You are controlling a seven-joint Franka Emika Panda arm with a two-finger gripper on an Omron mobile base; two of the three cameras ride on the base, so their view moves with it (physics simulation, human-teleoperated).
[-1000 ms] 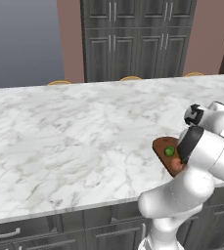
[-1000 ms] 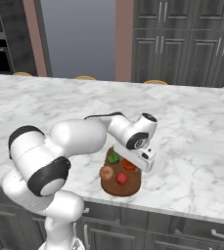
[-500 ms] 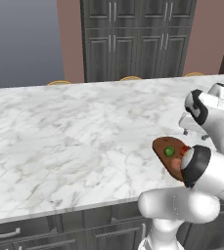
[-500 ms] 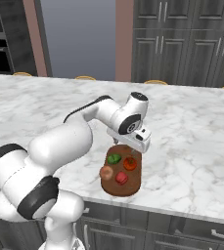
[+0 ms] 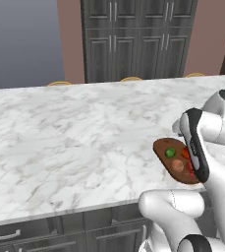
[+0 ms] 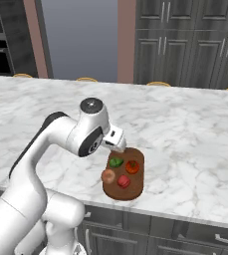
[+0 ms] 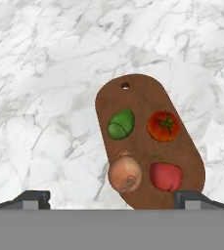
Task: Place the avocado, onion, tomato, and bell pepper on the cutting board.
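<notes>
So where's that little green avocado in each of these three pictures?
Left base view: avocado sits lower right, on the far-left part of the cutting board, beside the arm.
Right base view: avocado is just below centre, under the white hand.
Hand view: avocado is at the centre, below the board's hanging hole.
Shared landmark: the onion lies right next to it in every view.

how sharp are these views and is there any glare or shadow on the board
Hand view: crisp, the cutting board evenly lit, no glare, a faint soft shadow under the onion. Left base view: softer, the arm covers the board's right side. Right base view: clear, flat light, no glare.
</notes>
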